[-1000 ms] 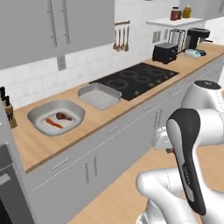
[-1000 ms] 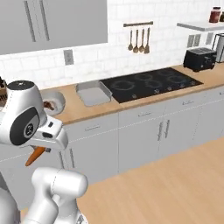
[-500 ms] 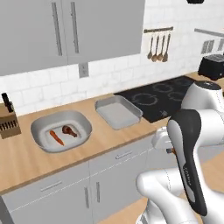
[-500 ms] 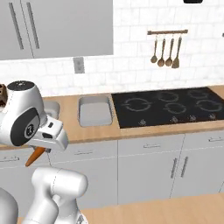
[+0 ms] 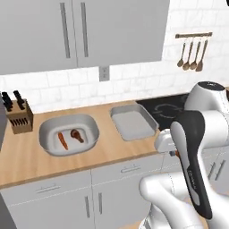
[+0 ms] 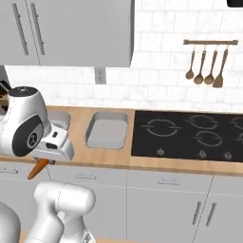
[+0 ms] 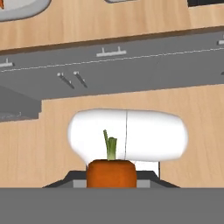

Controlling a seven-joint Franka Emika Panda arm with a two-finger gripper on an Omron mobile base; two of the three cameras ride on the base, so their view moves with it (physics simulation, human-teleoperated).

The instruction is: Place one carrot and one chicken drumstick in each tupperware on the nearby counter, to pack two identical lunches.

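My gripper (image 7: 110,178) is shut on a carrot (image 7: 110,172), whose green stem points up in the hand view. That carrot (image 6: 37,168) also hangs below the hand, in front of the grey drawers. On the light wood counter (image 5: 107,150), the wide tupperware (image 5: 87,125) holds a second carrot (image 5: 62,141) and a chicken drumstick (image 5: 77,135). To its right sits the rectangular tupperware (image 5: 133,121), which has nothing in it. The held carrot is higher than the counter top and apart from both containers.
A black stovetop (image 6: 190,133) lies right of the rectangular tupperware (image 6: 107,130). A knife block (image 5: 19,117) stands at the counter's far left. Wooden utensils (image 6: 204,66) hang on the tiled wall, with grey cabinets (image 5: 85,31) above. Grey drawer fronts (image 7: 131,65) face the hand.
The whole picture has shifted: the base has moved, and the counter now faces the cameras more squarely. The carrot stays in the gripper.
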